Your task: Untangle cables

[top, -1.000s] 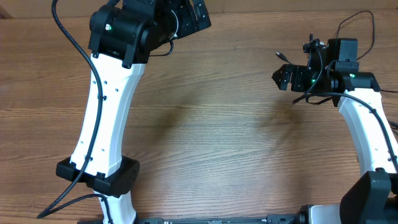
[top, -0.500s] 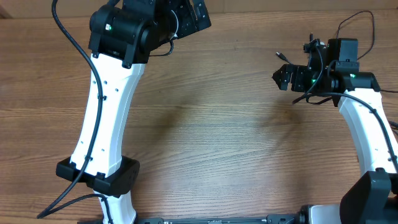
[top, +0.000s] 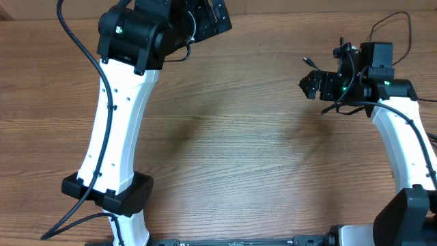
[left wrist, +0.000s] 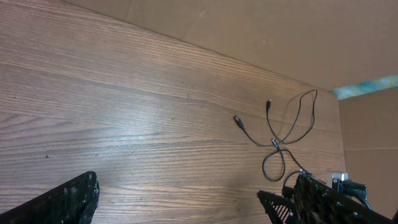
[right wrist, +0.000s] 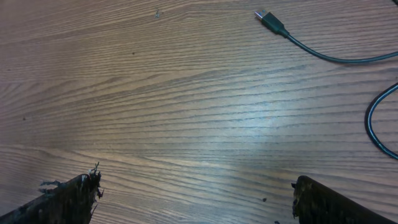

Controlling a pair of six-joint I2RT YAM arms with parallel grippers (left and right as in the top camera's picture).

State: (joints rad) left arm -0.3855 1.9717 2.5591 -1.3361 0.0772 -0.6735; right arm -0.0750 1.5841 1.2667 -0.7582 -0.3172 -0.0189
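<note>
- Two grippers, both spread wide and empty: the left gripper (left wrist: 177, 191) has only bare wood between its fingers, and the same goes for the right gripper (right wrist: 196, 182).
- Several thin black cables (left wrist: 275, 144) lie bunched on the wooden table (top: 232, 157), toward its far right part. They cross one another in loose loops.
- In the left wrist view, two plug ends stick out to the left of the bunch. A tall loop stands behind the crossing point and a small loop lies nearer the camera.
- One silver-tipped USB plug (right wrist: 268, 20) lies flat on the wood ahead of the right gripper, its cord running off to the right. A second strand (right wrist: 368, 118) curves in at the right edge of that view. Neither touches the fingers.
- From overhead, the right arm (top: 399, 137) has its wrist over the bunch and hides part of it.
- The left arm (top: 119, 116) reaches to the back middle of the table, well apart from the cables.
</note>
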